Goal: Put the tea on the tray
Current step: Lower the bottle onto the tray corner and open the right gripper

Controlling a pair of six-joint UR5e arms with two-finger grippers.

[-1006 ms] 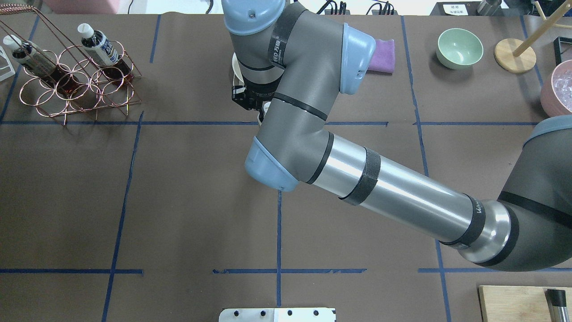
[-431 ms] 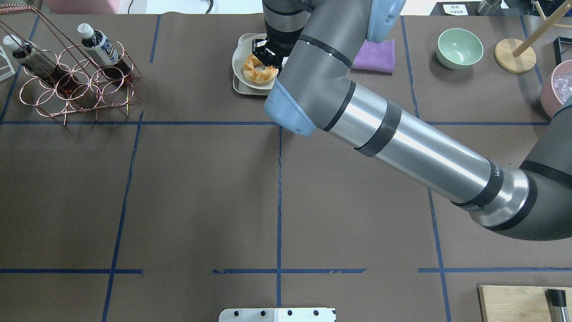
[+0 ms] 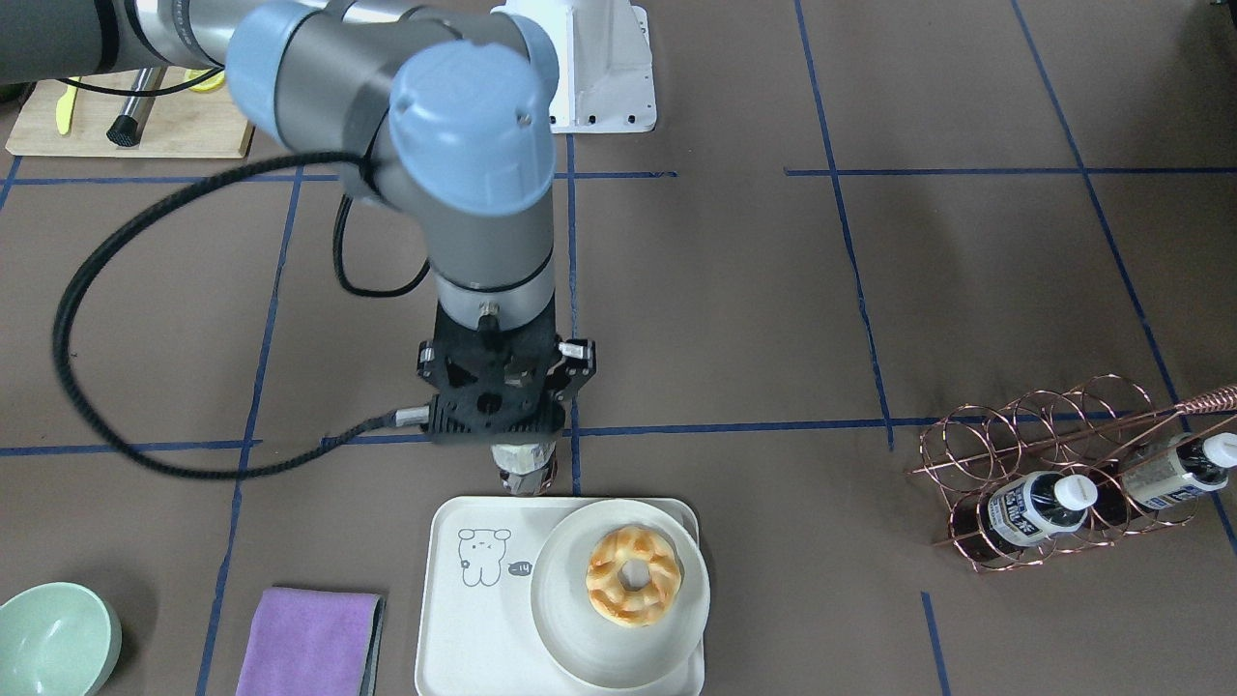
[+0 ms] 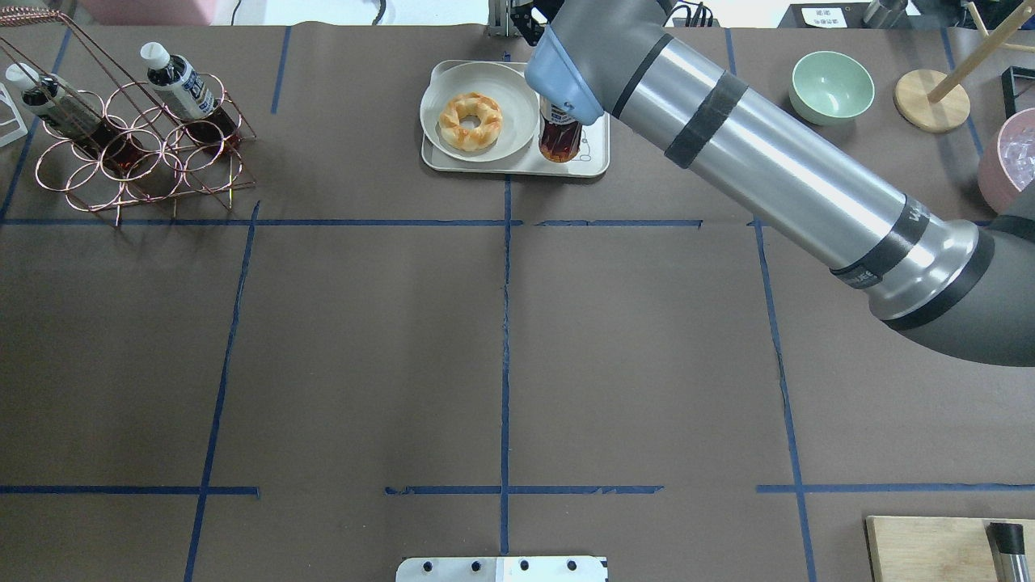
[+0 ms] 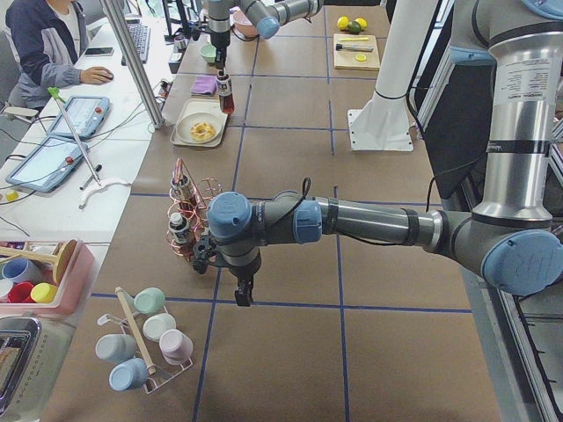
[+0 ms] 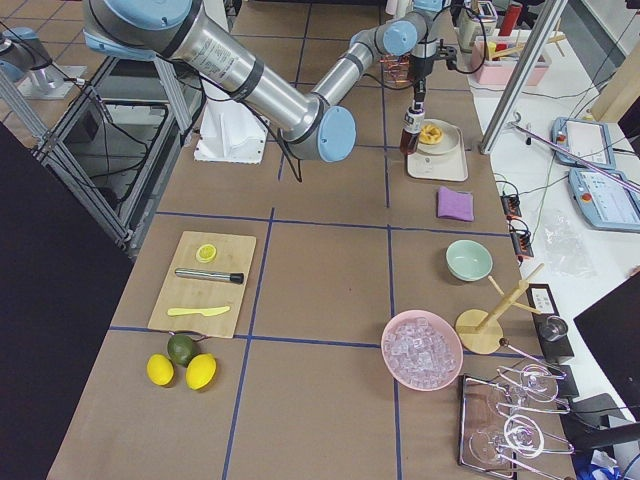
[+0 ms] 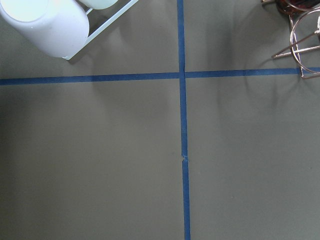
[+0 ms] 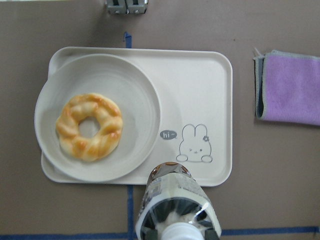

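Note:
My right gripper [image 3: 517,447] is shut on the top of a tea bottle [image 3: 528,474] with dark brown liquid, and holds it upright. The bottle hangs over the robot-side edge of the cream tray [image 3: 474,619] with the rabbit drawing. In the right wrist view the bottle [image 8: 172,200] sits at the tray's [image 8: 200,75] near rim, beside the drawing. In the overhead view the bottle [image 4: 559,139] shows under my arm. My left gripper [image 5: 244,294] is far off, well above bare table; it is open.
A round plate [image 3: 580,643] with a ring pastry [image 3: 633,575] fills the tray's other half. A copper wire rack [image 3: 1053,435] holds two more tea bottles [image 3: 1029,507]. A purple cloth [image 3: 309,643] and a green bowl [image 3: 53,638] lie beside the tray.
My right arm has swung away from the robot toward the table's far edge, uncovering the plate and tray. The bottle now shows at the tray's rabbit side.

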